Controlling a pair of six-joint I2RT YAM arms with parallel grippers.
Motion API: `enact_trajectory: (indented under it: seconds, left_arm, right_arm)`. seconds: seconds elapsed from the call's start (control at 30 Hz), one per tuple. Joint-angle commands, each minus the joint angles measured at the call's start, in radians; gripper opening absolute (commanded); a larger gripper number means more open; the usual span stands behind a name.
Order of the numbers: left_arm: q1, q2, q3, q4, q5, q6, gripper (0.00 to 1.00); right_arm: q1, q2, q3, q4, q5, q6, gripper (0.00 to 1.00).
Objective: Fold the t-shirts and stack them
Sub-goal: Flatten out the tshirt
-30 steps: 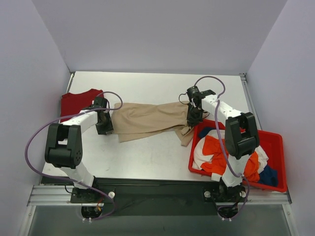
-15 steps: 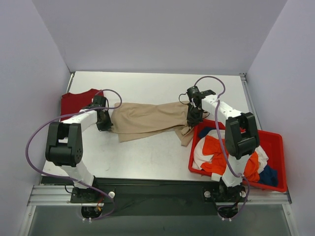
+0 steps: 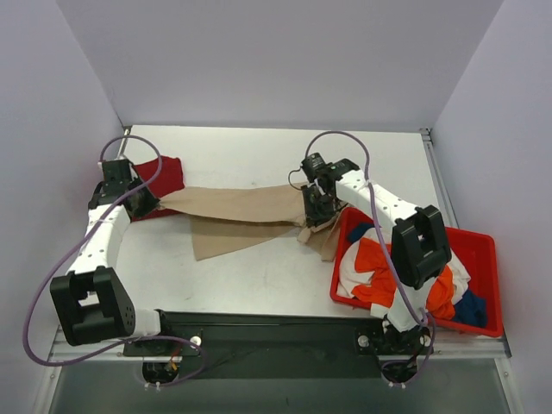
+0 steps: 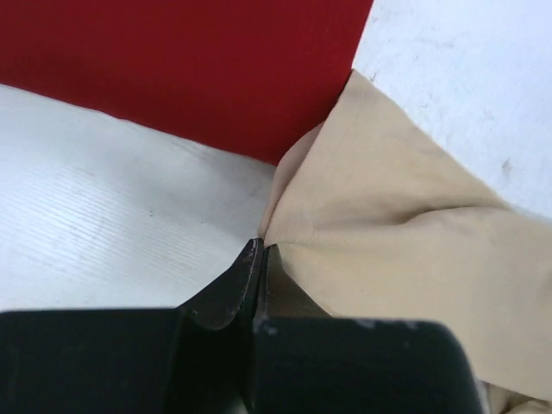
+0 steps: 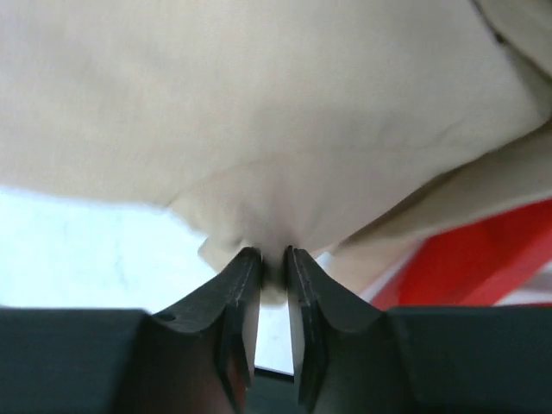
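Spanning mid-frame, the beige t-shirt [image 3: 246, 207] stretches between the left tool [image 4: 260, 247] and right tool [image 5: 273, 255], each clamped on an end, with open counter [image 3: 259, 280] below.

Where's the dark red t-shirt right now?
Top view: the dark red t-shirt lies at the far left of the table, just beyond the left pincer, which pinches a corner of the beige t-shirt beside it.

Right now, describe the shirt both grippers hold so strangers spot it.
On the white tabletop, a large beige cloth t-shirt stretches between the left gripper and right gripper. Unlike the dark red cloth t-shirt beside it, it is tan and held at both ends.
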Motion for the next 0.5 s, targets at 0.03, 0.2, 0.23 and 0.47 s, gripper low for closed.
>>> enact_trajectory:
  seconds: [0.03, 0.2, 0.23, 0.47]
  left_arm:
    - [0.058, -0.03, 0.008, -0.036, 0.056, 0.022, 0.0]
    - [0.079, -0.034, 0.001, -0.062, 0.077, 0.068, 0.0]
    - [0.081, -0.034, 0.001, -0.064, 0.08, 0.073, 0.0]
    - [0.082, -0.051, -0.009, -0.096, 0.079, 0.108, 0.0]
  right_arm:
    - [0.053, -0.06, -0.037, -0.075, -0.083, -0.051, 0.29]
    - [0.053, -0.15, -0.148, -0.061, -0.034, -0.043, 0.47]
    - [0.051, -0.162, -0.163, -0.058, -0.029, -0.042, 0.47]
    - [0.06, -0.175, -0.266, 0.029, -0.071, 0.004, 0.45]
